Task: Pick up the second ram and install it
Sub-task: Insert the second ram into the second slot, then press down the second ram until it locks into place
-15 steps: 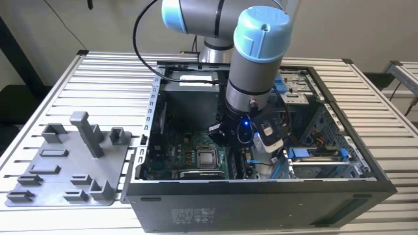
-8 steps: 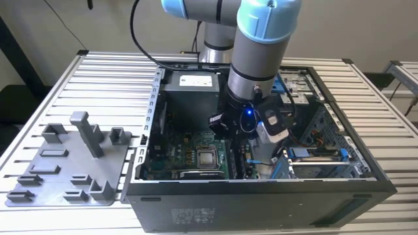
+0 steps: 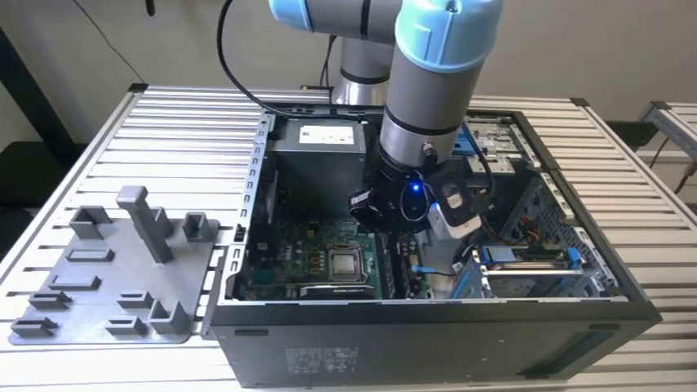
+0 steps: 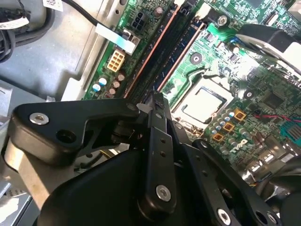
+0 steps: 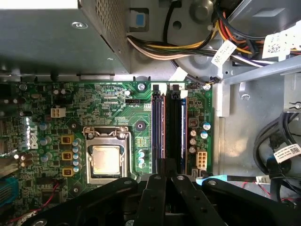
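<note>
First wrist view: two ram sticks point(image 5: 175, 127) seated, one processor point(image 5: 105, 159).

Matt grey plastic holder tray point(image 3: 109, 278) lies on a ribbed metal table point(image 3: 185, 131) (dull sheen) beside a black metal case point(image 3: 436, 343).

Open PC case point(image 3: 436, 314) on table point(image 3: 196, 131); holder tray point(image 3: 109, 278) just beside it, on exterior view's left. Motherboard point(image 5: 117, 101) on case floor. RAM slots point(image 5: 169, 127) between CPU socket point(image 5: 106, 157) and case wall. PSU point(image 3: 316, 159) at case's far end. Arm point(image 3: 430, 106) reaches into case over slots.
</note>
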`<state>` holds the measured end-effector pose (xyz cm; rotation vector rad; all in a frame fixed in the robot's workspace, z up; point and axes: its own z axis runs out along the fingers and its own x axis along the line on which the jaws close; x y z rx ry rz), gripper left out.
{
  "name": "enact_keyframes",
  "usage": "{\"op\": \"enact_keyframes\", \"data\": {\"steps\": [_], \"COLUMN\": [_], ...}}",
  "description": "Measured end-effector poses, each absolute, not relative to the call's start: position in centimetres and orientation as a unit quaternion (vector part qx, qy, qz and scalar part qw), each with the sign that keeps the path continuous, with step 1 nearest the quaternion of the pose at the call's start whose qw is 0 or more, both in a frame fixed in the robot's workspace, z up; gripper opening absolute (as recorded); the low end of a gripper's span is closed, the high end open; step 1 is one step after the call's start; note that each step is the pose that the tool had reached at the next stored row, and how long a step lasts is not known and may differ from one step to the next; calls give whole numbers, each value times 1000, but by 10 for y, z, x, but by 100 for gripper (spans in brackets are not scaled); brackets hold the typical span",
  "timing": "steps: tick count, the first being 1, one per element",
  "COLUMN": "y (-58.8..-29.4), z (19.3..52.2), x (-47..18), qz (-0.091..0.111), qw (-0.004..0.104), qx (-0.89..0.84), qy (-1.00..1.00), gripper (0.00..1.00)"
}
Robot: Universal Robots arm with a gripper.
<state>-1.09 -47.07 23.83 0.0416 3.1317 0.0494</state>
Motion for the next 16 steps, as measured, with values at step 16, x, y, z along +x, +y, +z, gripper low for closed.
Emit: {"op": "enact_keyframes", "data": {"steps": [16], "y": [-471], "z": [239], "x": [-11], "qz": [16], "qw": [5], "qx": [4], "qy": [1000], "gripper": [11]}}
